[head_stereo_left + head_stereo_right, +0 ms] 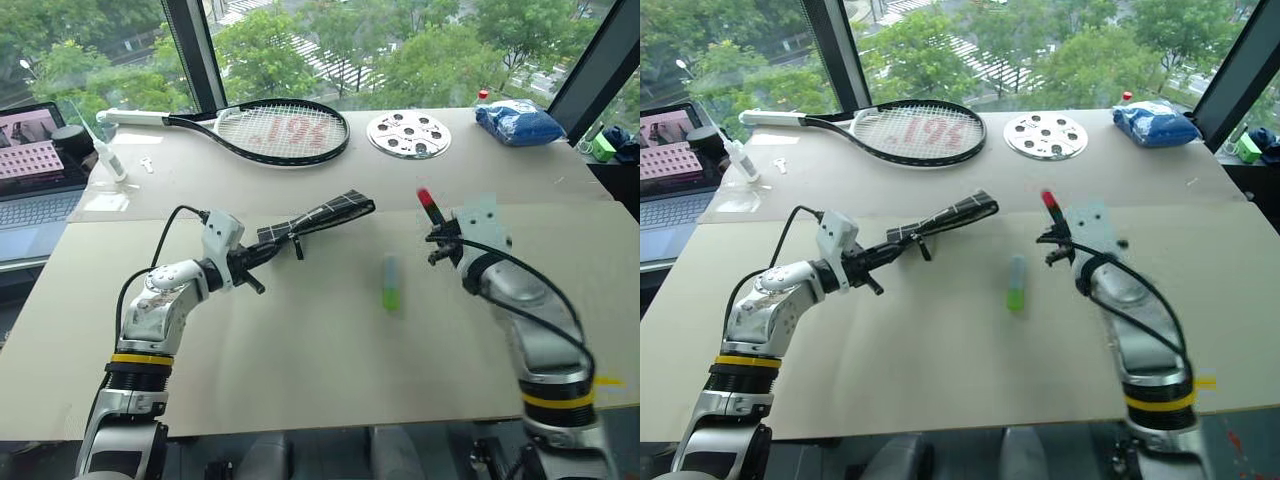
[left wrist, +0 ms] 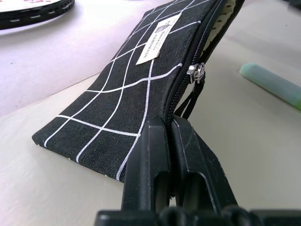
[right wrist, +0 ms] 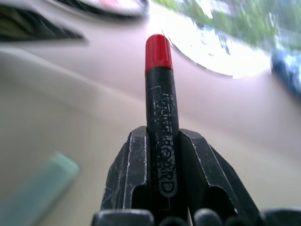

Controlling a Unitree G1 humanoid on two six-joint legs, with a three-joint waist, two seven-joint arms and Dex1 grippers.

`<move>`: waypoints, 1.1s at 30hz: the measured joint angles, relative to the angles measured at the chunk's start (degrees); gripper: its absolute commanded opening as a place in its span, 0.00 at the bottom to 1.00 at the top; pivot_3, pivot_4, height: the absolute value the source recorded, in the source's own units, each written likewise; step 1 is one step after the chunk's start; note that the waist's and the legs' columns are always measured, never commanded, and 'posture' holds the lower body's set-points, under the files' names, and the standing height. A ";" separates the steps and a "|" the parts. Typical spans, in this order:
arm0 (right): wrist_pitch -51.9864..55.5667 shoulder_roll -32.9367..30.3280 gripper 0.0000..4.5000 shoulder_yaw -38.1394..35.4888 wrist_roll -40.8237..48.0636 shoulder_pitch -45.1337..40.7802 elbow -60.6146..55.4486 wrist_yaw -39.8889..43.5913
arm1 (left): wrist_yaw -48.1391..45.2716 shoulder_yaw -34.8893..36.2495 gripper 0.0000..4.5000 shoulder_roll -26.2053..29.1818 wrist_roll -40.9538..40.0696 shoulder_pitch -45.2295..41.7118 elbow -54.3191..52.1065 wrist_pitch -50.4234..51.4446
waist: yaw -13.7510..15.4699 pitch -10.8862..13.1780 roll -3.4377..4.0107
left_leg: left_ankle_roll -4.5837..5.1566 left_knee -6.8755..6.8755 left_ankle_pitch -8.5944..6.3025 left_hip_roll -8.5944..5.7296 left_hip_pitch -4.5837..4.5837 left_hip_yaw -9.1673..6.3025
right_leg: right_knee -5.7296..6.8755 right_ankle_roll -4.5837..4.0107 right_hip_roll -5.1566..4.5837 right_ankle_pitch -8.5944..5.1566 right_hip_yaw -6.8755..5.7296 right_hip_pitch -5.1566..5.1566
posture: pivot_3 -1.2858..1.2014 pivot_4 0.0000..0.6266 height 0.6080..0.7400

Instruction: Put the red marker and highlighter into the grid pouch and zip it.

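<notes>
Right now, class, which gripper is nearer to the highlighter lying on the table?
Right. The right gripper, holding the red marker, hangs just beside the highlighter; the left gripper, clamping the grid pouch, sits farther off.

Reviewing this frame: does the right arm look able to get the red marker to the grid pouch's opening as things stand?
Probably yes. The right gripper has its jaws shut on the red marker, and the left gripper holds the grid pouch raised, zipper partly open. Only the highlighter lies between them, low on the table.

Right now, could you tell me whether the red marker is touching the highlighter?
Apart: in the left eye view the red marker is held up by the right gripper, while the highlighter lies on the table.
</notes>
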 measured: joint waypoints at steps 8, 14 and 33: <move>-26.73 -11.97 0.12 8.53 -8.19 -0.09 5.52 13.04 | -0.48 -0.35 0.00 -0.07 0.01 -0.03 0.02 0.47 | 0.19 0.02 -0.11 | -0.01 0.05 0.00 -0.01 0.02 0.04 | -0.24 0.09 -0.02 0.08 0.01 0.16 | 0.52 0.24 1.00; -37.27 -10.69 0.12 11.21 -15.45 -5.75 14.82 12.89 | -0.54 -0.50 0.00 -0.18 0.00 0.08 -0.51 0.62 | 0.19 0.02 -0.12 | -0.08 0.04 0.05 0.00 0.01 0.04 | -0.25 0.07 -0.02 0.08 0.01 0.15 | 0.52 0.24 1.00; -41.80 -5.62 0.12 13.61 -25.51 -11.73 23.96 13.00 | -0.60 -0.57 0.00 -0.04 0.00 0.91 -2.16 0.80 | 0.20 0.02 -0.11 | -0.38 0.04 0.21 -0.01 -0.04 0.04 | -0.27 0.07 -0.02 0.09 0.01 0.13 | 0.52 0.24 1.00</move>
